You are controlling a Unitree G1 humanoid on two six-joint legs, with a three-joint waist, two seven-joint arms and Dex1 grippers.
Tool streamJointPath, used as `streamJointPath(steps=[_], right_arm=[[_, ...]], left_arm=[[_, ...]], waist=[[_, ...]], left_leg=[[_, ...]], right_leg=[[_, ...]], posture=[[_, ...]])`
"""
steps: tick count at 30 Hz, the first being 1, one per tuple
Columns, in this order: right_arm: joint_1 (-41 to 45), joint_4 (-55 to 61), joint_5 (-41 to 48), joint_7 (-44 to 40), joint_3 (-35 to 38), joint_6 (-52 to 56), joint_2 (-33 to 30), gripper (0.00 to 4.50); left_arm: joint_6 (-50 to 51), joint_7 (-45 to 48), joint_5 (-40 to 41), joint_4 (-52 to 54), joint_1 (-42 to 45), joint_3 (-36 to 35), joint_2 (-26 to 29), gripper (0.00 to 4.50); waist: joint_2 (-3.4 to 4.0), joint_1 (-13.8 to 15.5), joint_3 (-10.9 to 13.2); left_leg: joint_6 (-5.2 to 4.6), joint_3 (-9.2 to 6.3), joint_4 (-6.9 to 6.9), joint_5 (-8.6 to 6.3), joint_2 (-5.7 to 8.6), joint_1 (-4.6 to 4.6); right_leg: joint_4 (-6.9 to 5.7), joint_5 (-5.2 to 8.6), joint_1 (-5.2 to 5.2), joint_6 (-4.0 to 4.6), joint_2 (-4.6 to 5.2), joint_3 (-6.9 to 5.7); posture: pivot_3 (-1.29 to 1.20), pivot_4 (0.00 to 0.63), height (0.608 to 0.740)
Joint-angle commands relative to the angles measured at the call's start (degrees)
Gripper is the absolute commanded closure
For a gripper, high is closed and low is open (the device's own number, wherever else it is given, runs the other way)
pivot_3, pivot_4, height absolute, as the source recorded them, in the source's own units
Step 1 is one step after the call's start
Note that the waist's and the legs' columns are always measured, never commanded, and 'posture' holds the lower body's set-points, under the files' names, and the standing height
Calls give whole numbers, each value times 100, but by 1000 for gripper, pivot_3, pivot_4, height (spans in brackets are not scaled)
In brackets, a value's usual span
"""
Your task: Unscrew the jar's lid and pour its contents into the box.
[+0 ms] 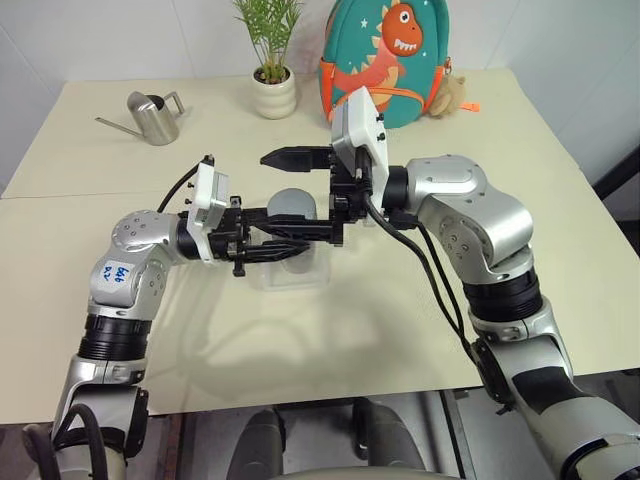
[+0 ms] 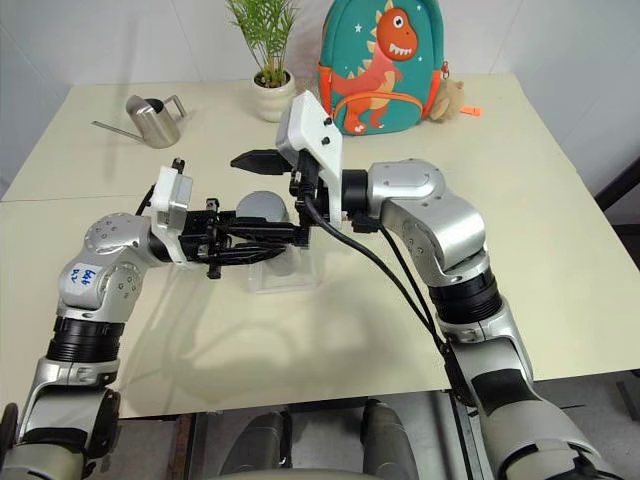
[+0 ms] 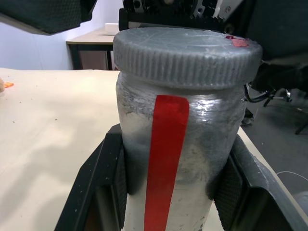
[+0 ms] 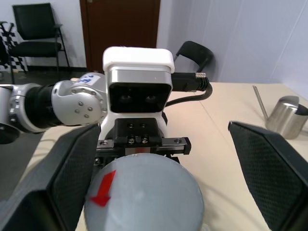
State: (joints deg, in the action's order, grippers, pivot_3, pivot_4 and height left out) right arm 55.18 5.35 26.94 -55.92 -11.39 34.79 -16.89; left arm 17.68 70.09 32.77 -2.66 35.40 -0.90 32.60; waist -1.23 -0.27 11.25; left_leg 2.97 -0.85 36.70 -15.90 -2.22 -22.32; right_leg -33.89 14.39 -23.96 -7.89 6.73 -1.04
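I'm looking down on a pale cream desk (image 1: 330, 340) made of two tops pushed together, the seam running across near its left edge. Behind it stand white walls; through the right wrist camera I also see a dark brown door and a black chair (image 4: 36, 29) in the room beyond.

Along the far edge of the desk sit a steel watering can (image 1: 152, 117) toward the far left corner, a white ribbed plant pot (image 1: 274, 93) with a green plant, and a teal dinosaur backpack (image 1: 392, 60) just right of the pot, with a small plush toy (image 1: 450, 95) beside it.

The jar (image 3: 178, 144) is held up over the middle of the desk, between my two arms. It is a silvery-white cylinder, frosted and scuffed, with a red band running down its side. The lid (image 3: 185, 55) is still on: grey, ribbed round its rim, with a red mark on top.

My left pincer (image 1: 290, 238) is clenched on the jar's body, one black finger on each side. My right pincer (image 1: 305, 195) stands wide, released, its fingers on either side of the lid without touching it.

The box (image 1: 290, 272), a clear shallow tray, rests on the desk directly under the jar, near the desk's middle.
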Motion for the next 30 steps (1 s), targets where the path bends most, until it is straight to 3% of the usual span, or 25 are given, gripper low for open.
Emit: streamJointPath(steps=[1,21,30], right_arm=[[5,9,-24,-29,49,-139,-35,27],[-309,-453,332,-868,886,-191,-1541,27],[-211,207,875,-897,636,120,-989,27]], left_arm=[[-14,27,7,180,96,-26,3,2623],[-70,160,-67,127,50,-191,100,2623],[-63,141,-127,5,146,-169,92,2623]], waist=[[0,0,0],[0,14,0],[1,-15,1]], left_leg=[[0,0,0,0,0,0],[-1,2,1,-1,0,-2],[-1,3,8,-1,-7,0]], right_leg=[[0,0,0,0,0,0],[4,0,0,0,0,0],[-2,0,0,0,-6,2]], posture=[[0,150,740],[0,150,740],[0,150,740]])
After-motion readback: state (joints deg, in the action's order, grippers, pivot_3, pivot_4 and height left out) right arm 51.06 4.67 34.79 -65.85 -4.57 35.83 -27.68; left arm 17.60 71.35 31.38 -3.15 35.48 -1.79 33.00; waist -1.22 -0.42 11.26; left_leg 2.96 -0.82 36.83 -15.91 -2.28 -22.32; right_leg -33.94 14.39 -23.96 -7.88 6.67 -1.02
